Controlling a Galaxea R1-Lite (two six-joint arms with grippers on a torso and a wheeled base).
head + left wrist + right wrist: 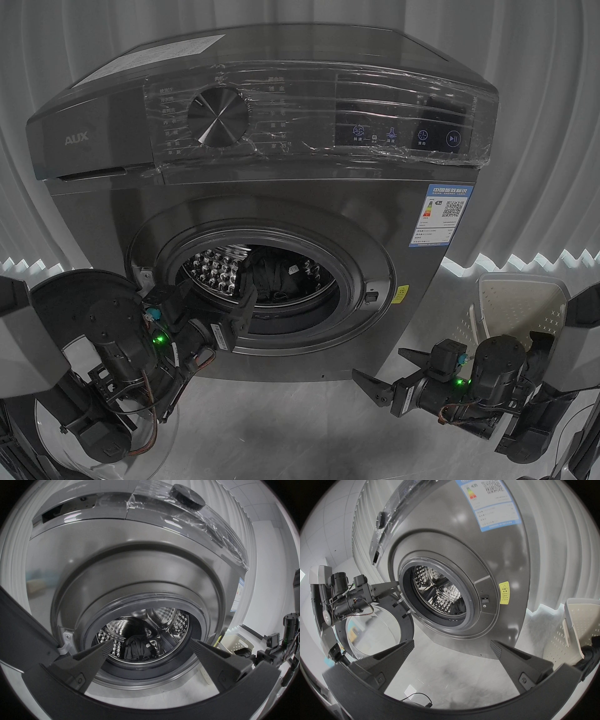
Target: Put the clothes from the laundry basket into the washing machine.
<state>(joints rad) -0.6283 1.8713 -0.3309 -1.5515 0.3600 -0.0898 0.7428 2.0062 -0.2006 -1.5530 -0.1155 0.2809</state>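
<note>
- Hovering just in front of the lower left rim of the washing machine's (281, 187) drum mouth, the left gripper (215, 300) has its jaws spread wide with nothing between them. This spot at the opening suits letting cloth go or nudging it deeper.
- The dark clothes (275, 278) lie bunched low in the drum, well inside the door seal. Nothing hangs over the rim that could catch the door.
- The door (69, 294) is swung fully open to the left, behind the left arm, which leaves the opening free for both arms.
- The right gripper (379, 365) sits low on the right, above the floor (281, 425), between the machine front and the laundry basket (519, 300). Its jaws are wide apart, empty, and point left.
- The pale perforated basket stands at the right, just beside the machine. Dark cloth shows at its near side, over the rim, but the right arm covers part of that side, so I cannot tell how many clothes remain.
- Being nearest the basket, the right arm looks better placed to fetch the next piece.
</note>
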